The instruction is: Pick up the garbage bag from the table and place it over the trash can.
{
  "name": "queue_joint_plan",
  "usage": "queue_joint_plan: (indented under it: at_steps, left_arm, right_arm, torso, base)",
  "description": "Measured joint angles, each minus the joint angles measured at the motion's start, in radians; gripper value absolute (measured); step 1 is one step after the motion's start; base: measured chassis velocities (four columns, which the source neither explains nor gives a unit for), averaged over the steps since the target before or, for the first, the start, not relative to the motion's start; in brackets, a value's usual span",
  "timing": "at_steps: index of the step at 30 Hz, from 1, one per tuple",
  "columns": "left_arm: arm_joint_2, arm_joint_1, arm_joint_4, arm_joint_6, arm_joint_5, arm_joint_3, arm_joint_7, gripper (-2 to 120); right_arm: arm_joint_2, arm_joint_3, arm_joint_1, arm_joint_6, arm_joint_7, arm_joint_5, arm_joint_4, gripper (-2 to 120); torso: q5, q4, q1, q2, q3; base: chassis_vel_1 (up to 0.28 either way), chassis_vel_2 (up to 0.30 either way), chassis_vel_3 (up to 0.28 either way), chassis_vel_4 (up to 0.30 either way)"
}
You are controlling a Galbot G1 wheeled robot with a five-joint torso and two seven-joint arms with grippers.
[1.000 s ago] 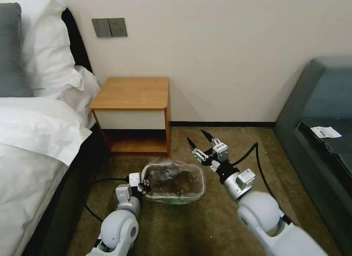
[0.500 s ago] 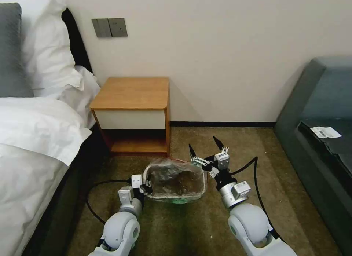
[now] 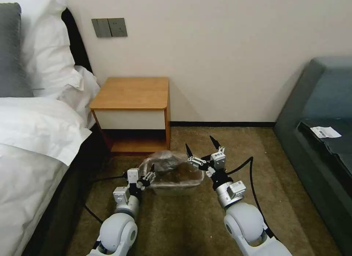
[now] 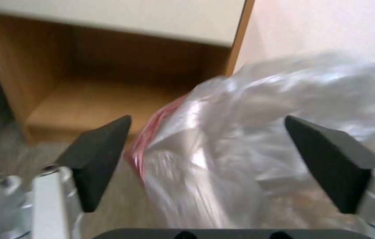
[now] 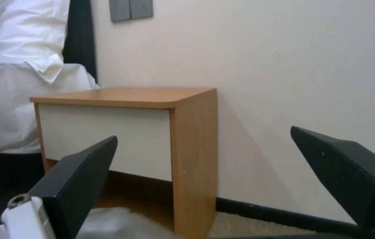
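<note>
The garbage bag (image 3: 165,163), wrinkly translucent film, is draped over the light green trash can (image 3: 172,190) on the carpet in front of the table (image 3: 132,92). My left gripper (image 3: 146,175) is open at the can's left rim. In the left wrist view the garbage bag (image 4: 258,106) and its red-pink band lie between the spread fingers of the left gripper (image 4: 207,132). My right gripper (image 3: 201,146) is open just above the can's right rim, holding nothing. The right wrist view has the right gripper (image 5: 203,134) facing the table (image 5: 125,97), with a bit of film low in the frame.
The white bed (image 3: 33,138) fills the left side, close to the table. A dark grey sofa (image 3: 322,113) stands at the right. Black cables (image 3: 253,168) trail on the carpet by both arms. The wall is right behind the table.
The bag-covered can now sits a little nearer the table. The left gripper has risen and opened, and the right one has come down a little by the can's right rim.
</note>
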Motion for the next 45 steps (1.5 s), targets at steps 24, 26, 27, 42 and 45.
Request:
queue_joint_plan:
  at_steps: [24,26,27,42,45]
  left_arm:
    - [-0.013,-0.031,0.122,-0.379,0.131,-0.037,0.159,98]
    - [-0.014,-0.040,0.142,-0.412,0.145,-0.042,0.159,99]
    - [-0.016,-0.043,0.153,-0.422,0.152,-0.045,0.157,99]
    - [-0.022,-0.045,0.177,-0.462,0.152,-0.050,0.137,98]
    - [-0.022,-0.045,0.177,-0.461,0.152,-0.050,0.136,98]
  right_arm:
    - [0.175,0.047,-0.045,0.109,0.085,-0.138,-0.097,100]
    - [0.200,0.077,-0.047,0.152,0.086,-0.206,-0.145,100]
    - [0.209,0.091,-0.047,0.174,0.083,-0.231,-0.167,100]
    - [0.231,0.140,-0.048,0.220,0.039,-0.244,-0.209,100]
    - [0.231,0.140,-0.048,0.220,0.038,-0.243,-0.209,100]
  torso:
    - [0.0000,0.0000,0.000,0.000,0.000]
    - [-0.0005,0.0000,0.000,0.000,0.000]
    - [-0.0014,0.0001,0.000,0.000,0.000]
    - [-0.0002,0.0000,0.000,0.000,0.000]
    - [-0.0002,-0.0001,0.000,0.000,0.000]
  base:
    - [0.000,0.000,0.000,0.000]
    - [0.000,0.000,0.000,0.000]
    - [0.000,0.000,0.000,0.000]
    - [0.000,0.000,0.000,0.000]
    - [0.000,0.000,0.000,0.000]
